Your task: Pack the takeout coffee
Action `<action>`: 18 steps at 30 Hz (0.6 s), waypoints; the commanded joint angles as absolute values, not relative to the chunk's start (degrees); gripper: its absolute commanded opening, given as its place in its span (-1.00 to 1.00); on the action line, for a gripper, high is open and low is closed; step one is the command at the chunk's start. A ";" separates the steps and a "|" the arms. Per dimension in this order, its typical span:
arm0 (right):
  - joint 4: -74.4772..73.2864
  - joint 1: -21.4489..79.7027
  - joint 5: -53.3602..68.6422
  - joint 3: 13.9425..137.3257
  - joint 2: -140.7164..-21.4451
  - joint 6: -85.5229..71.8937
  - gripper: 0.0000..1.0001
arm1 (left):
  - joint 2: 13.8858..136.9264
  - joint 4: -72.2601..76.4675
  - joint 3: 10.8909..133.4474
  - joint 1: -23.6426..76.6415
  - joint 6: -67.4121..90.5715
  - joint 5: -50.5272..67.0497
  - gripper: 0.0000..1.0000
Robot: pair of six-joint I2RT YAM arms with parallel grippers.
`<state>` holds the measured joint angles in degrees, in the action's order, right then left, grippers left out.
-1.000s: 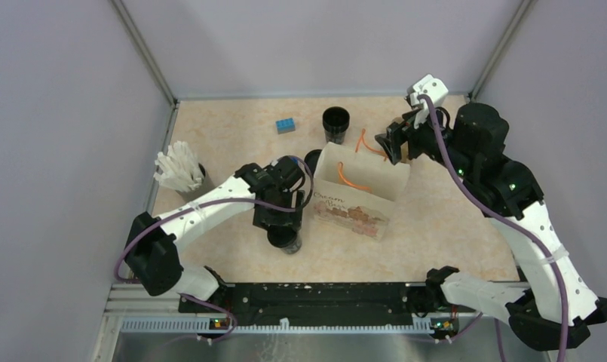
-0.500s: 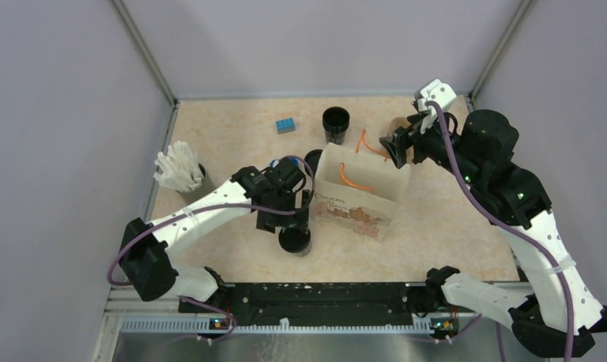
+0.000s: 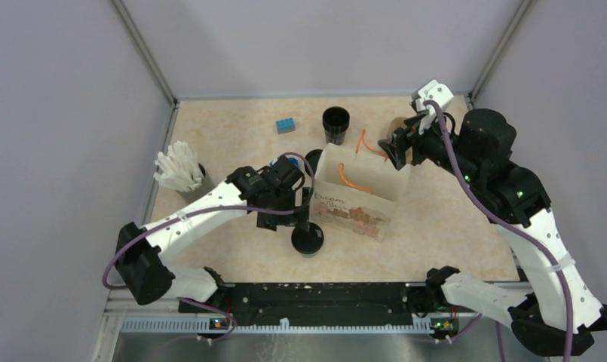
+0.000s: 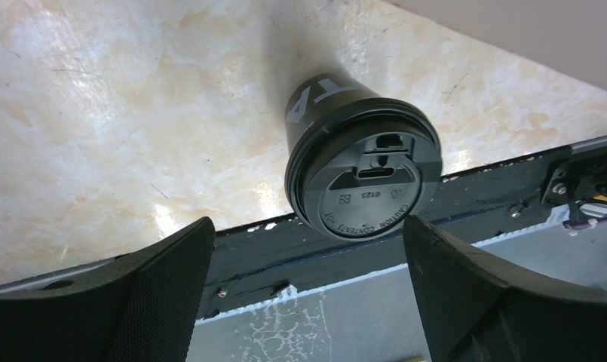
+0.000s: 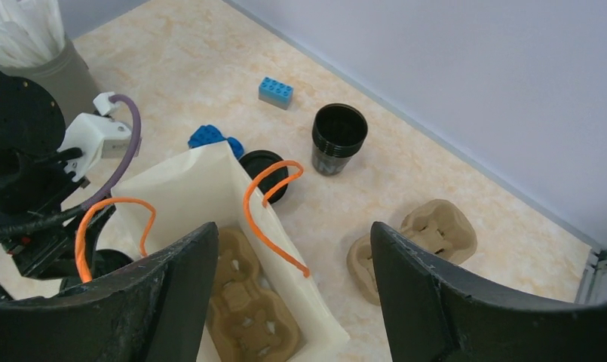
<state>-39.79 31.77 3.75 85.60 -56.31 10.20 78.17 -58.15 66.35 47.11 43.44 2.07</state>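
Note:
A black takeout coffee cup with its lid on (image 3: 308,240) stands on the table in front of the paper bag (image 3: 357,204). In the left wrist view the cup (image 4: 364,177) shows white lettering and sits beyond my fingertips, not touching them. My left gripper (image 3: 294,219) (image 4: 308,226) is open and empty just behind the cup. My right gripper (image 3: 403,143) (image 5: 292,234) is open and empty above the bag's far right corner. A second black cup, open and ridged (image 3: 335,124) (image 5: 338,136), stands at the back. A loose black lid (image 5: 264,170) lies behind the bag.
The bag (image 5: 179,188) has orange handles and a brown pulp carrier (image 5: 247,309) inside. Another carrier (image 5: 413,245) lies right of it. A blue brick (image 3: 286,125), a blue object (image 5: 213,138) and a grey cup of white utensils (image 3: 181,172) stand on the table.
The lidded cup has shifted right along the table toward the bag's front, and my left gripper has moved right with it. My right gripper has barely moved.

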 commanded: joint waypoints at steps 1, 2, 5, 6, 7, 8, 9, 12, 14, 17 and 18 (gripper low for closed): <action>-41.37 32.17 8.48 90.03 -58.17 6.97 0.43 | 73.77 -56.35 70.34 47.38 43.43 -1.05 0.97; -42.18 32.17 9.46 91.22 -59.08 5.13 0.42 | 72.87 -56.00 70.93 47.32 43.41 -2.55 0.98; -45.09 32.50 10.96 95.19 -62.40 -4.34 0.31 | 70.68 -55.66 74.60 47.34 43.34 -7.97 0.97; -45.47 33.16 11.81 95.69 -62.87 -5.88 0.26 | 70.02 -55.66 76.06 47.34 43.17 -9.92 0.97; -45.00 34.60 12.19 95.62 -63.18 -7.94 0.23 | 69.33 -55.70 77.68 47.36 42.98 -12.04 0.98; -43.70 36.89 11.75 94.78 -62.98 -9.52 0.21 | 68.64 -55.84 79.34 47.31 42.79 -13.96 0.98; -42.27 39.16 10.66 94.00 -62.79 -10.45 0.19 | 67.91 -55.94 80.77 47.29 42.63 -16.02 0.97; -40.65 45.19 8.82 93.99 -64.43 -13.27 0.17 | 65.29 -55.84 84.63 47.29 41.89 -21.44 0.97; -41.33 50.77 6.78 95.07 -67.05 -13.52 0.16 | 63.38 -55.90 86.89 47.29 41.12 -24.82 0.97; -43.64 61.83 1.76 97.47 -72.19 -9.34 0.20 | 60.28 -55.39 89.82 47.31 39.30 -29.69 0.97; -45.04 64.53 1.25 98.66 -75.01 -8.06 0.22 | 59.36 -55.56 90.81 47.34 38.65 -31.14 0.97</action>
<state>-42.96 54.89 5.58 94.74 -68.12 -10.07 63.26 -56.95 86.63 47.11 41.56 -21.63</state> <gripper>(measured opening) 0.595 0.987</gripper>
